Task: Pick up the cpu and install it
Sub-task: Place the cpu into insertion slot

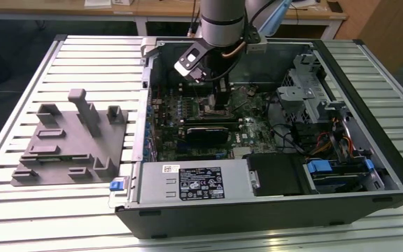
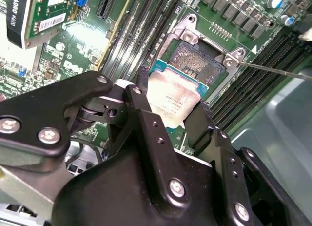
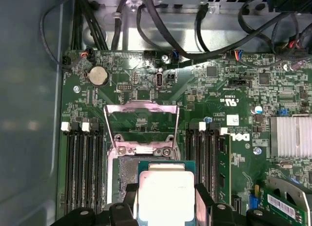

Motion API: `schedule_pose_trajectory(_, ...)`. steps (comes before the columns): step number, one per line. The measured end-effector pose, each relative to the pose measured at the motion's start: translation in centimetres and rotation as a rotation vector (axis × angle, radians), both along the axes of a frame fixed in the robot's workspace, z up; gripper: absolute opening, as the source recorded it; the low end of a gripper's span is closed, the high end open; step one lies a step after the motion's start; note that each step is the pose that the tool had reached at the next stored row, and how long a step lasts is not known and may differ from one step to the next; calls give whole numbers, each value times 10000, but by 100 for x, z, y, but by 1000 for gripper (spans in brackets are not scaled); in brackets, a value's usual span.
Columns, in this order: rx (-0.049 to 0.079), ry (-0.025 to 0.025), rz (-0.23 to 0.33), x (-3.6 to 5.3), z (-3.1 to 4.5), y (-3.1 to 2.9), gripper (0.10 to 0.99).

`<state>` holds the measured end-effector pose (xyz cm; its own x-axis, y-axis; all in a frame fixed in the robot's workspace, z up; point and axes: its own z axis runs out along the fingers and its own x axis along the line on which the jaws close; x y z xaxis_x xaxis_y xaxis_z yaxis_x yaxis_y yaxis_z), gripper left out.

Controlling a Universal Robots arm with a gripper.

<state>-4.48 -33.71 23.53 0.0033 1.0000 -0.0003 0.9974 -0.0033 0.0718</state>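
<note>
The gripper is clamped widely on the cpu, with a finger against each opposite edge. The chip lies flat between them, overlapping the open socket just ahead. The socket's load plate is swung open beyond it.

You see a printed label on the power supply, white lettering on the motherboard, and a barcode sticker on the card.
</note>
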Motion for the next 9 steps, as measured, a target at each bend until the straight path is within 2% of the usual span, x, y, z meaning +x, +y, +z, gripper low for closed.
schedule_pose_trajectory(9,-10,-30,3,-62,-94,59,541)
